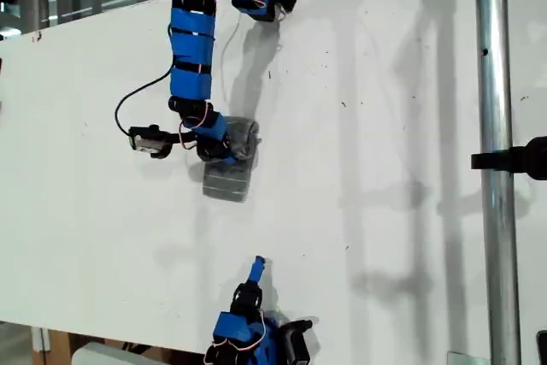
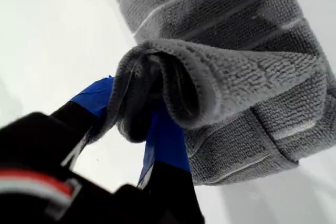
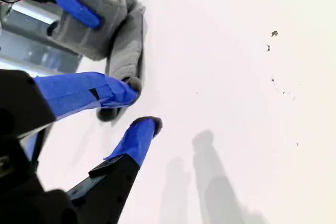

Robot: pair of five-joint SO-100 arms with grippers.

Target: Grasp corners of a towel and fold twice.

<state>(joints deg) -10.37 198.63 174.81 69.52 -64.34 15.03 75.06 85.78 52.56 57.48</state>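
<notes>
— White table (image 1: 385, 211) fills almost everything, and a shiny metal pole (image 1: 494, 168) stands on it at the exterior view's right. What else is big?

— Two blue arms. One arm (image 1: 192, 57) reaches down from the top of the exterior view. The other one sits at the bottom edge.

— Where is the towel (image 1: 229, 175)?

— It lies on the table, a bit toward the exterior view's left, all folded up into a small grey bundle with thin white stripes. One part is lifted up off the rest.

— Who holds it?

— My first gripper (image 2: 137, 109) does. Its blue fingers (image 2: 167, 135) pinch a thick fold of the towel (image 2: 226, 66) between them.

— And the other one?

— My second gripper (image 3: 142, 109) holds nothing. Its two blue fingers (image 3: 84, 93) are spread apart above the bare table. It is well apart from the towel (image 3: 100, 22), which shows far off in its view.
</notes>
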